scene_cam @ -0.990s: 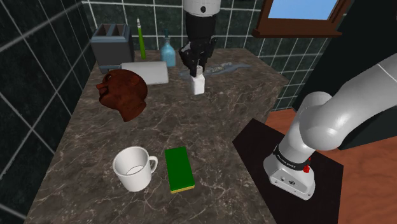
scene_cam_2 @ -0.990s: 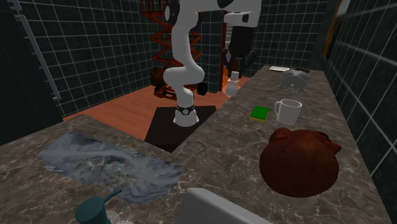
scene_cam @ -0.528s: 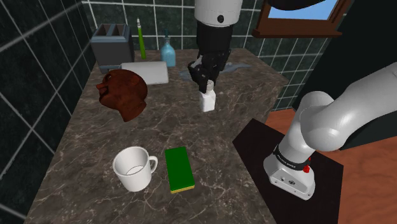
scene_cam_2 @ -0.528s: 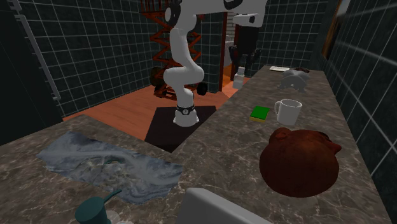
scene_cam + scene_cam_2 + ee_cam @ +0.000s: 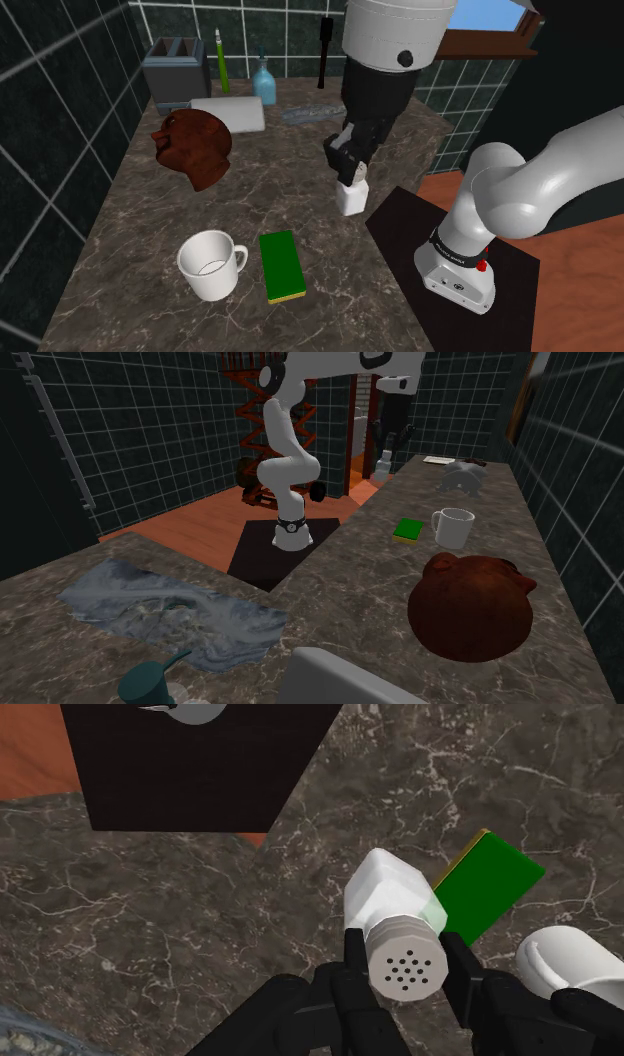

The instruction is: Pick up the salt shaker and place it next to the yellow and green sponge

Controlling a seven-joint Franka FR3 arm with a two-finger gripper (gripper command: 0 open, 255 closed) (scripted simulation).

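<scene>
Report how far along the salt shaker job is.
Done: the white salt shaker is clasped in the hand and looks lifted off the marble counter. In hand: it hangs near the counter's edge by the stand, apart from the green and yellow sponge. Left: carry it over, set it down beside the sponge, release.

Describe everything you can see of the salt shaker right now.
The salt shaker is a small white bottle with a round grey cap pierced by a cluster of holes. The gripper is shut on it just below the cap, one black finger on each side. In the shoulder view it hangs roughly upright beneath the gripper, over the dark marbled counter near its edge. It looks lifted off the surface and is apart from the green sponge.
</scene>
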